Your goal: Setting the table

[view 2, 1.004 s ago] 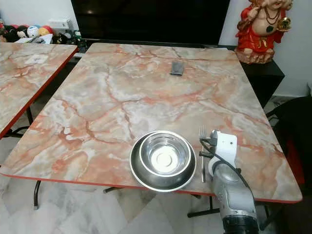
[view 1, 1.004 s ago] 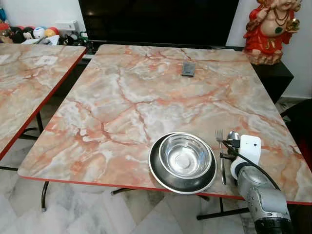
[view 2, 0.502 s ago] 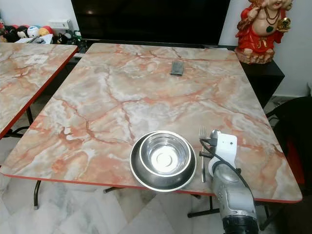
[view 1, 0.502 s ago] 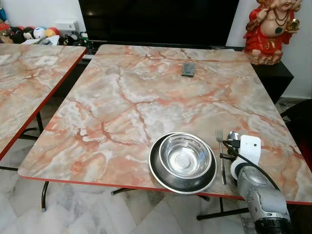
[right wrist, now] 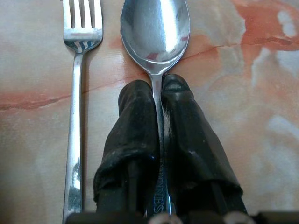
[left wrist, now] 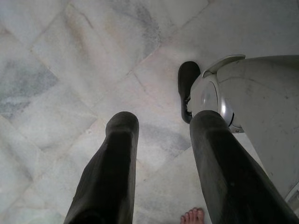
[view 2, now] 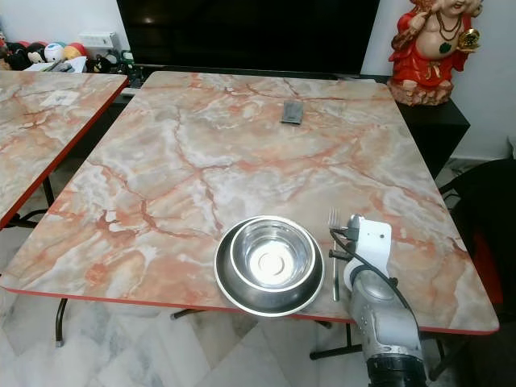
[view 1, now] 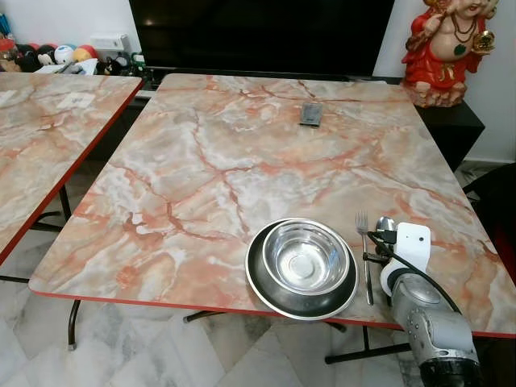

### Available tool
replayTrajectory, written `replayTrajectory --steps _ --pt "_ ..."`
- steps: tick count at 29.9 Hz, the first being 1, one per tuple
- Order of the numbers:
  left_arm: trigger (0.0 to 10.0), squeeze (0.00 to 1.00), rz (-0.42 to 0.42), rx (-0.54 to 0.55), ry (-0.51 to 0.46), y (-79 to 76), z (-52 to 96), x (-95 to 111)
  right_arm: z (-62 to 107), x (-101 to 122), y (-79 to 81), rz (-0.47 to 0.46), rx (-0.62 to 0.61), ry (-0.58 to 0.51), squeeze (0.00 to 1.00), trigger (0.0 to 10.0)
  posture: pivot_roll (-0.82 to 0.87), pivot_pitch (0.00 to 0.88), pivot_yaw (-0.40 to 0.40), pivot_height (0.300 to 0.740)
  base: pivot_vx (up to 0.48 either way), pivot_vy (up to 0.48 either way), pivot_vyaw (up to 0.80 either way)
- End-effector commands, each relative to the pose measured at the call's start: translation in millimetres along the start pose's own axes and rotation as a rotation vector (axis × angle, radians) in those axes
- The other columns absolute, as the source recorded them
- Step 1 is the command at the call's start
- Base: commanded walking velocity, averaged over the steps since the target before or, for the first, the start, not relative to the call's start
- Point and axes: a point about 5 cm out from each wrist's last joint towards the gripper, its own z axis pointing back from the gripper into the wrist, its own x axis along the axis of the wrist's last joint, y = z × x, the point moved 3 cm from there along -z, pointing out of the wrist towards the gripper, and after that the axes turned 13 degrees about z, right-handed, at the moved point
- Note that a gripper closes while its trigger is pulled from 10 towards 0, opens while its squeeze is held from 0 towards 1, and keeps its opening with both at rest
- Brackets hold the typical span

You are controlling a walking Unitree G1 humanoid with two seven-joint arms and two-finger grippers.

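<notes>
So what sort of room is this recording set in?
Most likely a home living or dining area: a marble-patterned folding table set with a steel bowl, a large dark TV screen behind, a red figurine and toys.

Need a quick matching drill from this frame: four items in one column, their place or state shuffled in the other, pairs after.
Items:
1. spoon
2. fork
3. steel bowl
4. left gripper

States:
A. sits inside the dark plate
B. open, hanging above the floor
C. handle pinched between the right gripper fingers
D. lies free on the table beside the spoon

Pairs: 1-C, 2-D, 3-A, 4-B
</notes>
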Motion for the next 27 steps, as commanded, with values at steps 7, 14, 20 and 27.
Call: replayTrajectory --steps 7,14,20,27 --pt "10.0 0.00 0.005 0.019 0.030 5.9 3.0 -9.7 -1.5 -9.2 3.8 -0.005 0.010 0.039 0.17 10.0 0.07 0.166 -0.003 0.740 0.000 0.000 0.00" --pt "10.0 0.00 0.010 0.019 0.029 5.1 2.8 -9.8 -2.8 -6.1 3.4 0.003 0.004 0.032 0.60 10.0 0.06 0.174 -0.004 0.740 0.000 0.000 0.00" --pt "10.0 0.00 0.011 0.018 0.028 4.6 2.5 -8.9 -3.7 -4.4 2.9 0.006 0.000 0.029 0.51 10.0 0.06 0.174 -0.005 0.740 0.000 0.000 0.00" --pt "10.0 0.00 0.010 0.017 0.028 4.7 2.4 -8.5 -4.2 -3.3 2.4 0.013 -0.006 0.026 0.00 10.0 0.06 0.174 -0.005 0.740 0.000 0.000 0.00"
